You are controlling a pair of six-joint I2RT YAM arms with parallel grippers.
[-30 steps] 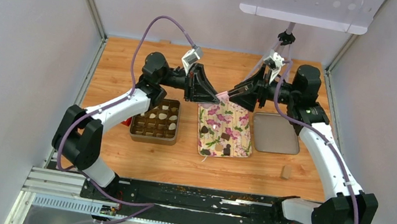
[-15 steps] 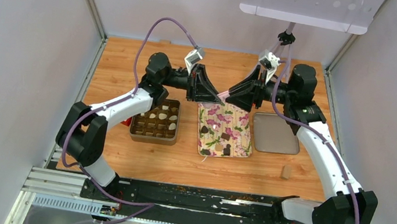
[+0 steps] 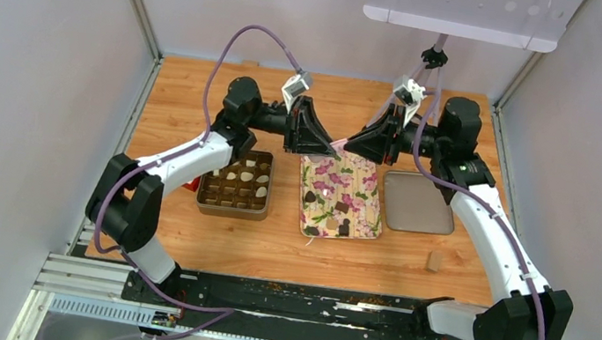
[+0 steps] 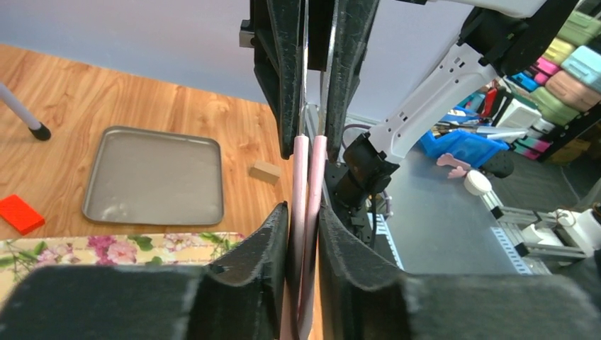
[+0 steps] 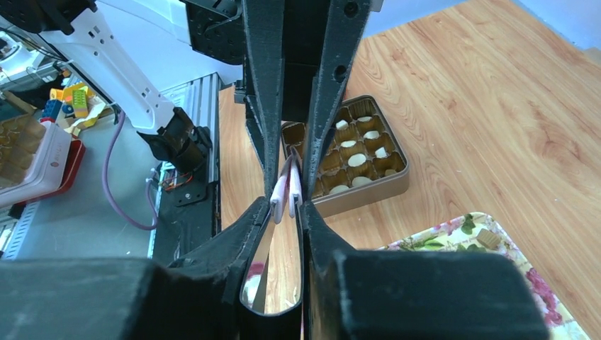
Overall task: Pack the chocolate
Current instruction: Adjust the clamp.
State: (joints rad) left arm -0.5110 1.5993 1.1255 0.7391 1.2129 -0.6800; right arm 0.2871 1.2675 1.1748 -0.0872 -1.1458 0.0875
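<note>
The right gripper [image 5: 286,212] has closed from wide open onto the pink-tipped metal tongs

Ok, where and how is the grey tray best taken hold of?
Probably the right-hand rim of the grey tray, pinched from above: it lies flat, open side up, so only that thin upturned edge gives a hold.

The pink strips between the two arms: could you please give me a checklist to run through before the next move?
1. Left gripper jaws shut on the pink strips: ok.
2. Right gripper jaws shut on the same strips: ok.
3. Chocolate all packed: not ok, pieces lie on the floral cloth.
4. Box has empty compartments: ok.
5. Whether both grips are firm: cannot tell.
</note>
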